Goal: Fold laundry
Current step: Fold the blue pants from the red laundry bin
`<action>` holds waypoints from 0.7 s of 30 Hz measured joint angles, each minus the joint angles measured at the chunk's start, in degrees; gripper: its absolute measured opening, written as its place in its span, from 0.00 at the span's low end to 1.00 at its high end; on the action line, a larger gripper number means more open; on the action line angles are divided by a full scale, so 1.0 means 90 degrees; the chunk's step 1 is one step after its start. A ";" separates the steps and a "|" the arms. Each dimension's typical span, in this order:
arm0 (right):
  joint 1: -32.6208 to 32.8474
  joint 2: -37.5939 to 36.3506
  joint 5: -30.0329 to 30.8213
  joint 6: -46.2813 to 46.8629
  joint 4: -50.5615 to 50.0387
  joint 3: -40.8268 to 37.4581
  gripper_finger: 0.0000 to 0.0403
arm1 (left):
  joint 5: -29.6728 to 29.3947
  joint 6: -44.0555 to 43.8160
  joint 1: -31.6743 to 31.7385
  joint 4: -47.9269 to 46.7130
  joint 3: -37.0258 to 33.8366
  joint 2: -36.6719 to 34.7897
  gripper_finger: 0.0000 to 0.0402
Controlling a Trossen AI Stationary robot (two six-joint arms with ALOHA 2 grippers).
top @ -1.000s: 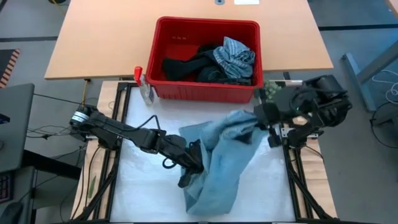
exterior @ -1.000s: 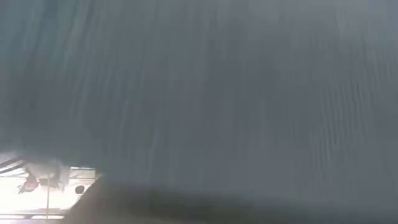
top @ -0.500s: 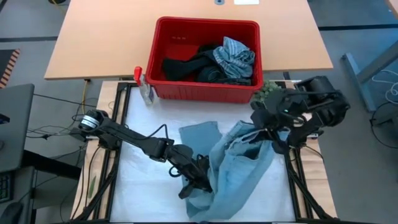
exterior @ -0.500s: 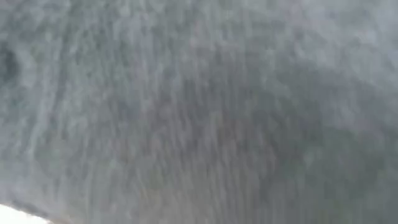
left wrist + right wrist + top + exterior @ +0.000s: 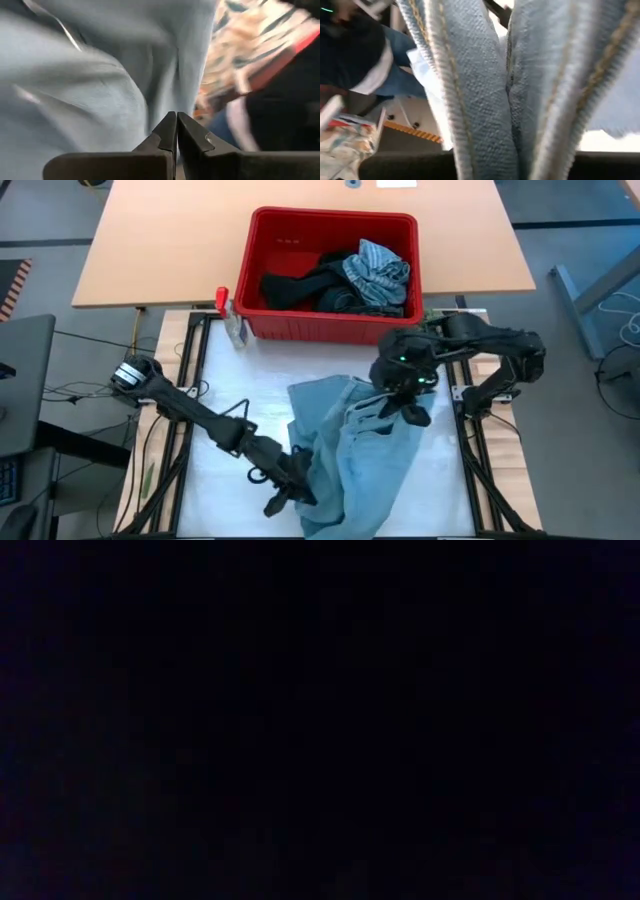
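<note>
While my low camera is totally blacked out, the overhead shows the light blue garment (image 5: 360,455) bunched on the white table (image 5: 241,396) in front of the red basket (image 5: 335,275). My right gripper (image 5: 400,395) is pinching its upper edge, seams running right between the fingers. My left gripper (image 5: 295,485) sits at the cloth's lower left edge, jaws pressed together, can't tell if fabric's caught.

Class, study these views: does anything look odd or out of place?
Yes. The low view is completely black, so something seems to cover it. The light blue garment lies bunched and twisted on the white table, held by the right tool.
</note>
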 joint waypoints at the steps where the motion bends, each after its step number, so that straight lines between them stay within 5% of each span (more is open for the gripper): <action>1: -0.0046 0.0015 -0.0148 -0.0013 0.0217 -0.0125 0.11 | -0.0062 -0.0338 -0.0038 0.0733 -0.0391 0.0002 0.00; 5: -0.0234 0.0218 -0.0728 -0.0210 0.0701 -0.0606 0.11 | -0.1008 -0.1023 -0.0420 0.2886 -0.1527 -0.0198 0.00; 8: -0.0445 0.0510 -0.0967 -0.0290 0.0951 -0.0874 0.11 | -0.1354 -0.1178 -0.0753 0.3223 -0.2017 -0.0380 0.00; 12: -0.0769 0.1081 -0.0982 -0.0301 0.1073 -0.0974 0.11 | -0.2052 -0.1235 -0.1143 0.3084 -0.2435 -0.0933 0.00; 21: -0.1358 0.2341 -0.0726 -0.0363 0.1137 -0.0982 0.11 | -0.3900 -0.1220 -0.1524 0.0822 -0.2812 -0.2627 0.00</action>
